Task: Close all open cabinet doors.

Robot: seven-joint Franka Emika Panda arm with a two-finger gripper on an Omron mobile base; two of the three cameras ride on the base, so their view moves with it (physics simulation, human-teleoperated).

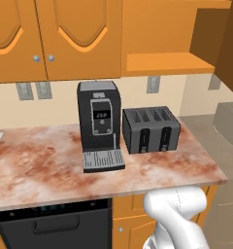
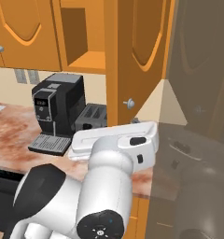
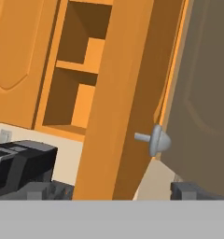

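My fingertips [image 3: 34,191] stand apart near the open door [image 3: 118,102]; pushing its knob [image 3: 157,140] could slip off.

orange cabinet door [image 3: 118,93], black toaster [image 1: 151,129]

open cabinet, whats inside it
Bare orange shelves show inside the open cabinet, nothing on them. The swung-out door covers its right part, so that stays unseen.

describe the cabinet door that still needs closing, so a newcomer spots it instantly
Above the marbled counter, right of the black coffee machine, an upper cabinet shows bare shelves. Its tall orange-brown wooden door swings outward edge-on, silver knob protruding, unlike the flush doors leftward.
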